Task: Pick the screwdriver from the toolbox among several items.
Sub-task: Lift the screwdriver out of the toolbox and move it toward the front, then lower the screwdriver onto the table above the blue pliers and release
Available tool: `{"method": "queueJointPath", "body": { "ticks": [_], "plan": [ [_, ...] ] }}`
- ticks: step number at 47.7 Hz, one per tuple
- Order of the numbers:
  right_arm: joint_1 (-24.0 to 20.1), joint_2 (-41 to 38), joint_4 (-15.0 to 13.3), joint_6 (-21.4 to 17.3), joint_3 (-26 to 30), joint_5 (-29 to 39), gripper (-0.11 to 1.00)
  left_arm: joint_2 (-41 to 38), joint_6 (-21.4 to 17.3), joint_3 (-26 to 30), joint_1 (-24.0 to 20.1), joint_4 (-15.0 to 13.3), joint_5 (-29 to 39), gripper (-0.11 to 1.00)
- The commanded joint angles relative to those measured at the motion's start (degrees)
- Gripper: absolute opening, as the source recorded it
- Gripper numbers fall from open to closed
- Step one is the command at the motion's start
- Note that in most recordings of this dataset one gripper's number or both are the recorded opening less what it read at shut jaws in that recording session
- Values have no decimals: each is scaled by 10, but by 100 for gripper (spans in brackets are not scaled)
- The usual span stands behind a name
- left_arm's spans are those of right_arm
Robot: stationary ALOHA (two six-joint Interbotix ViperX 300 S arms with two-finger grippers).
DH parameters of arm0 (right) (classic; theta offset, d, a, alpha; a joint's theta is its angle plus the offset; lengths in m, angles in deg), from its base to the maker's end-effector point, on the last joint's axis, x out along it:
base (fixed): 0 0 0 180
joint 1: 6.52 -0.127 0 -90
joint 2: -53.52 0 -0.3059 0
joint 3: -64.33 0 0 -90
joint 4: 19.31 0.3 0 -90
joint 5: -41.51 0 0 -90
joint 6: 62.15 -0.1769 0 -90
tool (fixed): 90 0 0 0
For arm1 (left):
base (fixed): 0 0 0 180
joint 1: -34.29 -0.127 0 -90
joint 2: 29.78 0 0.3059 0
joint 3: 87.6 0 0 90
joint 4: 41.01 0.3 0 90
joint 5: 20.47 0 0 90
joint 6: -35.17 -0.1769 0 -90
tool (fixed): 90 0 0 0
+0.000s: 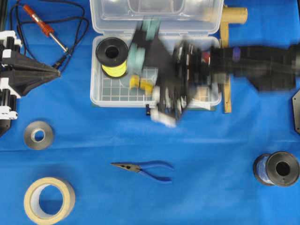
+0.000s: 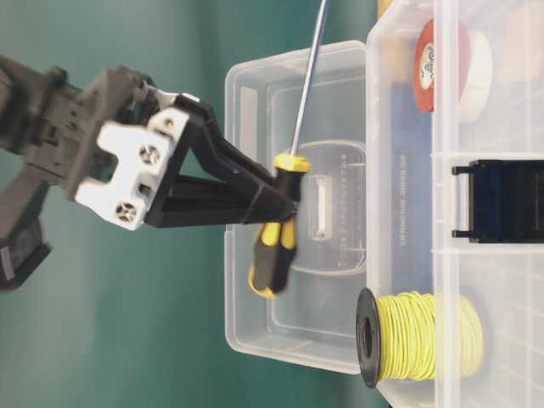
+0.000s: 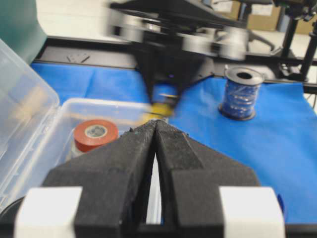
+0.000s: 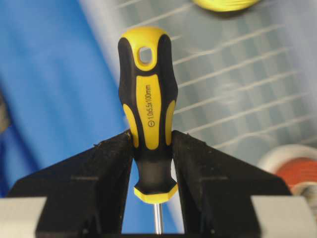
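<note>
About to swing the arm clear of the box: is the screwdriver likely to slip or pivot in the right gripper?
Probably stays: the right gripper pinches the screwdriver at its narrow waist. It may pivot, since most of the handle overhangs the fingers. The shaft looks stiff.

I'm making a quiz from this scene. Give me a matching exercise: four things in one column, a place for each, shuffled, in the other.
Things:
1. screwdriver
2. yellow wire spool
3. blue-handled pliers
4. soldering iron

Places:
A. on the blue cloth in front of the toolbox
B. clamped in the right gripper
C. on the cloth left of the toolbox
D. inside the toolbox

Pairs: 1-B, 2-D, 3-A, 4-C
</note>
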Motion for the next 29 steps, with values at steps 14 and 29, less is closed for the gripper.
{"method": "queueJointPath", "body": {
  "ticks": [14, 29],
  "plan": [
    [-113, -131, -62, -46, 73, -26, 26, -3, 0, 3, -3, -2, -3, 0],
    [-105, -225, -59, -55, 83, -98, 26, -2, 0, 0, -3, -1, -3, 0]
  ]
}}
